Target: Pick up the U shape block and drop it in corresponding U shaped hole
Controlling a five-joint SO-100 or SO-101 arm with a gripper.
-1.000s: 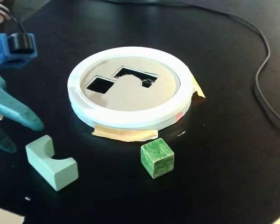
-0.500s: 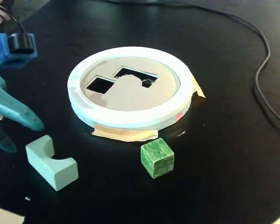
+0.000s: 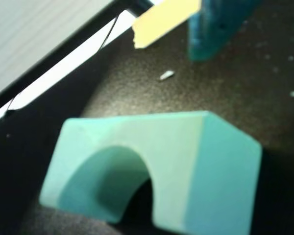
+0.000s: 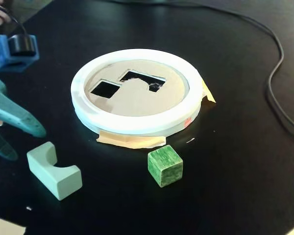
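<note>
In the fixed view the released end effector (image 4: 12, 142), fingers spread and holding nothing, hangs just left of the U block (image 4: 54, 170) lying on the table (image 4: 235, 171), its long axis running toward lower right.

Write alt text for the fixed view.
A pale green U-shaped block lies on a black table below the open teal gripper at the left edge. Behind stands a white-rimmed round board with two cutouts, a green cube before it.
</note>
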